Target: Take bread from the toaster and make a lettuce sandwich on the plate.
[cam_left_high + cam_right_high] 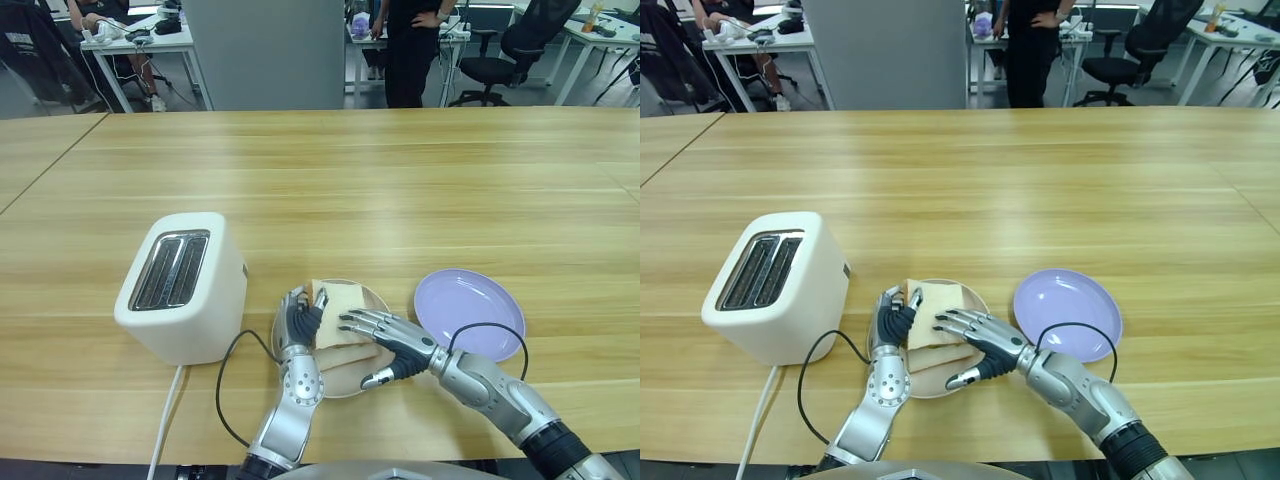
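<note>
Evidently the toaster's part is done: the glossy white two-slot toaster (180,290) stands at the left of the long wooden table (400,180), and its slots look empty. Just to its right sits a round cream plate (345,390) carrying two pale square slices of bread, one on top of the other. The left hand (300,322) rests at the plate's left side, its fingers curled around the far-left edge of the top slice (340,305), apparently pinching it. The right hand (395,340) lies over the right half of the stack with its fingers spread flat, gripping nothing and pressing lightly on the bread above the lower slice (345,358). Whether any lettuce lies between the slices is hidden. Further right, beside the right wrist, is a shallow lilac plate (470,312). The step in hand looks like closing and squaring the sandwich. Next, both hands need to lift away gently without dragging the top slice askew.
</note>
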